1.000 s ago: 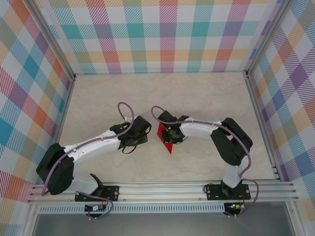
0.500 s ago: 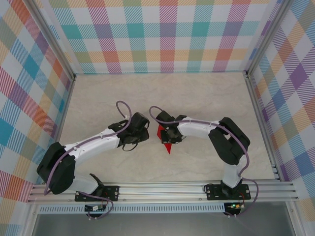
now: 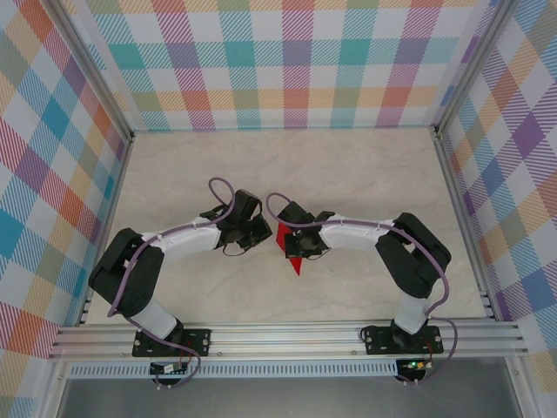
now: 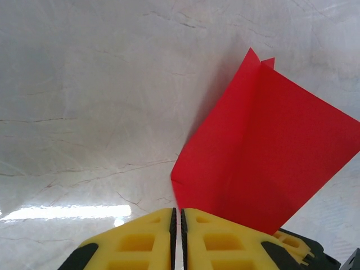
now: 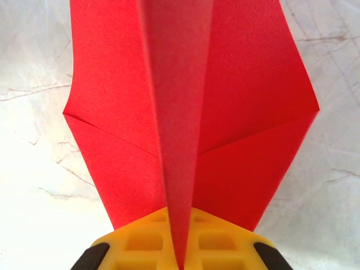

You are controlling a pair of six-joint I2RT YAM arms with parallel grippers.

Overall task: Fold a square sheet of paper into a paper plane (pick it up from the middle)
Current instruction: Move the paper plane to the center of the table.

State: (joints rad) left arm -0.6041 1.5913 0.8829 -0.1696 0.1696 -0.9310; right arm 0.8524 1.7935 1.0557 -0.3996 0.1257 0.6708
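A: Nearest first. What is the right gripper (image 5: 180, 225) doing?

B: It is clamped on the paper (image 5: 185, 101). Its yellow fingers (image 5: 140, 242) pinch the raised centre crease, and a flap spreads out on each side.

A: And the left gripper (image 4: 178, 216)?

B: Its jaws are together with only a slit between them. The paper's lower edge runs down to its fingertips, but I cannot tell whether that edge is nipped or just lies beside them.

A: Where is the paper?

B: Mid-table (image 4: 84, 84), between the two grippers, low over the surface. It is well out from the arm bases.

A: How would you do this step well?

B: I judge it to be setting the centre fold before the wings. The right clamp should sit squarely on the crease so the ridge stays straight. The left should press or take one flap close to that crease, not out at the loose corner. It should move gently, because thin paper buckles or slips if the two arms pull apart.

A: Which way does it point?

B: From above, the sharp nose aims at the near edge and the blunter end faces the far wall. The long axis runs near to far, leaning slightly. In the right wrist view the crease runs straight away from the fingers.
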